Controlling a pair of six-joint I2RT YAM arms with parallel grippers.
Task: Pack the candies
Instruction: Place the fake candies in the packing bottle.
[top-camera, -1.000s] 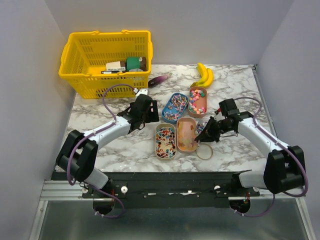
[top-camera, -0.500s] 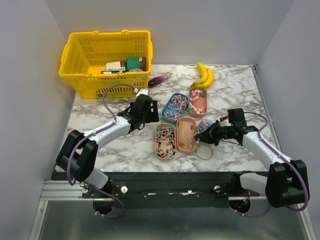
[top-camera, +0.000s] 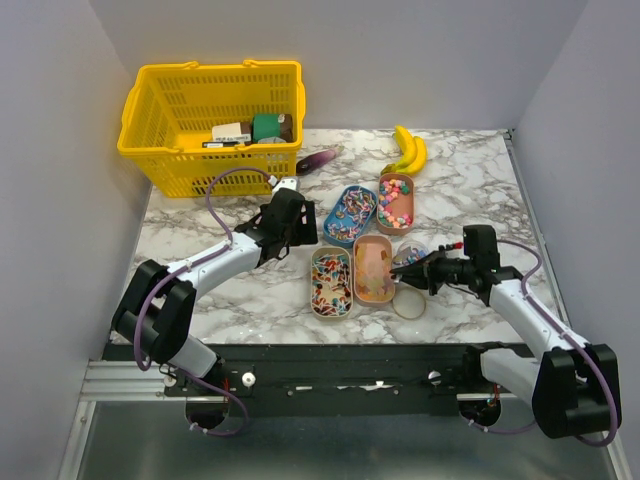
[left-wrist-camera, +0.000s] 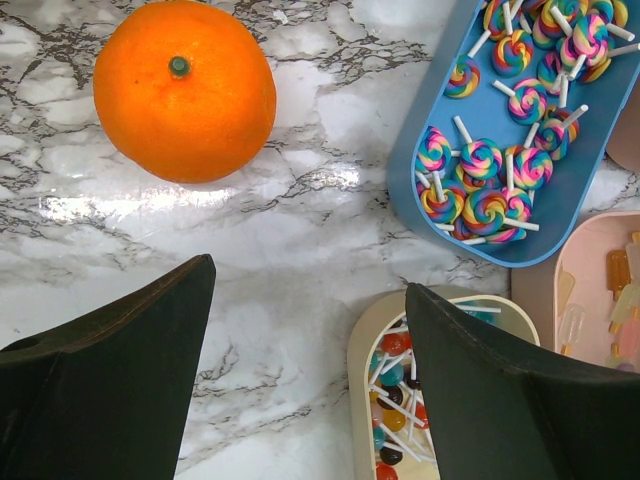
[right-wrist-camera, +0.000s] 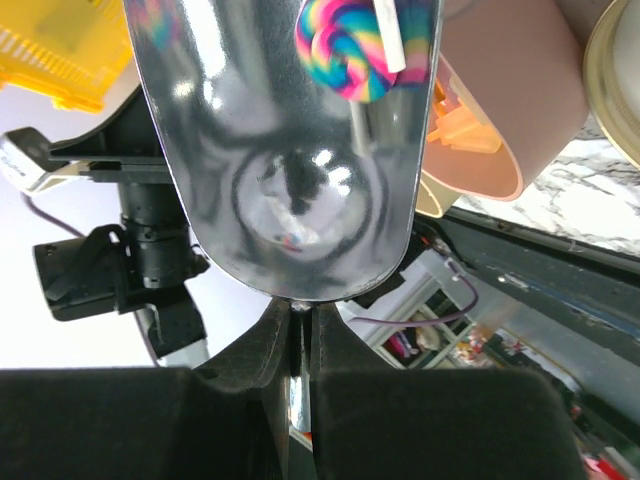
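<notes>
Candies lie in several oval trays: swirl lollipops in a blue tray (top-camera: 350, 213) (left-wrist-camera: 520, 130), mixed sweets in a brown tray (top-camera: 395, 203), ball lollipops in a beige tray (top-camera: 331, 281) (left-wrist-camera: 400, 420), and pale pieces in a pink tray (top-camera: 373, 268) (right-wrist-camera: 480, 100). My right gripper (top-camera: 442, 270) (right-wrist-camera: 300, 330) is shut on the handle of a metal scoop (top-camera: 412, 263) (right-wrist-camera: 290, 150). The scoop holds one swirl lollipop (right-wrist-camera: 350, 45) and hovers just right of the pink tray. My left gripper (top-camera: 290, 225) (left-wrist-camera: 310, 278) is open and empty over bare marble, left of the beige tray.
An orange (left-wrist-camera: 185, 90) lies beyond the left fingers. A round beige lid (top-camera: 408, 302) lies below the scoop. Bananas (top-camera: 408, 150), a purple item (top-camera: 318, 160) and a yellow basket (top-camera: 212, 125) with boxes stand at the back.
My right arm has turned its gripper and raised it a little, with the scoop swung flatter beside the pink tray. The left arm has not moved.
</notes>
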